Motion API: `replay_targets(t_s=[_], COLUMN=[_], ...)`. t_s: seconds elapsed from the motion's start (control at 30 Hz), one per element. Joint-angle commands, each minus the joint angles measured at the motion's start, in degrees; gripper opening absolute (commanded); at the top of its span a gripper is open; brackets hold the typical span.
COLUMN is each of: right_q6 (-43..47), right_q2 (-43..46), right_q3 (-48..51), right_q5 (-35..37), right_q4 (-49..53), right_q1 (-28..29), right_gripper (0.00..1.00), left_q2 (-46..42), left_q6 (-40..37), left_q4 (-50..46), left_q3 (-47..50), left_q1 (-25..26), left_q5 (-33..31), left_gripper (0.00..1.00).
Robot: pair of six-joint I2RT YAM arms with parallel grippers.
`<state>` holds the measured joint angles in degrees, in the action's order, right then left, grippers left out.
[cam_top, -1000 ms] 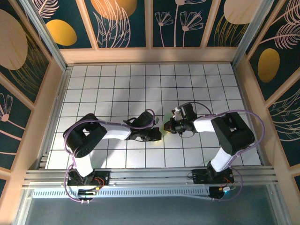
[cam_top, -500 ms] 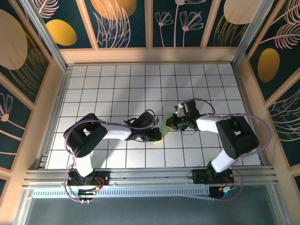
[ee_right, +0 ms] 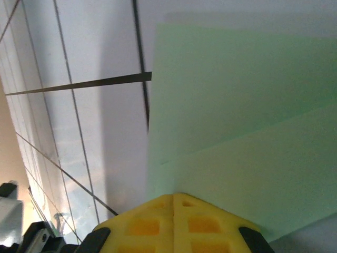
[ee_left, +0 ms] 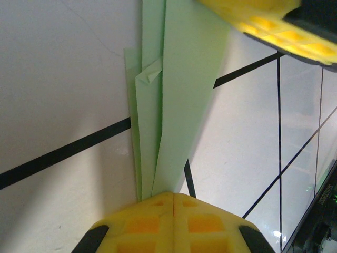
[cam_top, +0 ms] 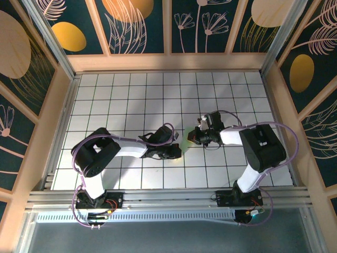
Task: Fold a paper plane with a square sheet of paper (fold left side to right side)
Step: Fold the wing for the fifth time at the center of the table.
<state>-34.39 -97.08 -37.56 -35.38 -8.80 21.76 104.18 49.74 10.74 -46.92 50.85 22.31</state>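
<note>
- Left jaws, nearest the arm bases: closed, with their yellow tips touching one end of the thin light green paper sheet (ee_left: 181,89). I cannot tell whether they pinch it.
- The sheet lies on the white gridded counter (cam_top: 126,100) between the arms. It is folded into a narrow, layered strip with long creases, so the early folds look done. The finished dart shape seems still to come.
- Right jaws, farther out: closed, tips resting on the sheet's broader flap.
</note>
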Motion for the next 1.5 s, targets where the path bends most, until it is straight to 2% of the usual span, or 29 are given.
replay_targets(t_s=[0.0,0.3,0.83,1.23,1.47], right_q6=[1.25,0.99,1.24,1.65,2.46], right_q2=[-1.67,-3.31,-3.63,-3.61,-4.03], right_q3=[0.73,3.08,3.64,3.37,2.67], right_q5=[1.87,0.31,0.42,1.01,1.80], right_q4=[-0.67,-2.31,-1.68,-0.63,0.98], right_q1=[-0.58,-1.03,-1.06,-0.95,-1.05], right_gripper=[0.00,0.00,0.00,0.00,0.00], left_q2=[-0.86,-0.74,8.28,9.56,8.29], left_q6=[-0.19,-0.26,-2.98,-3.25,-4.42], left_q4=[-3.49,-1.13,-2.90,-4.88,-5.43], left_q3=[1.39,-4.18,-13.72,-12.98,-9.44], left_q1=[-0.15,-0.85,-1.02,-1.04,-0.25], left_q5=[-1.37,2.30,0.84,-1.43,-0.60], left_gripper=[0.00,0.00,0.00,0.00,0.00])
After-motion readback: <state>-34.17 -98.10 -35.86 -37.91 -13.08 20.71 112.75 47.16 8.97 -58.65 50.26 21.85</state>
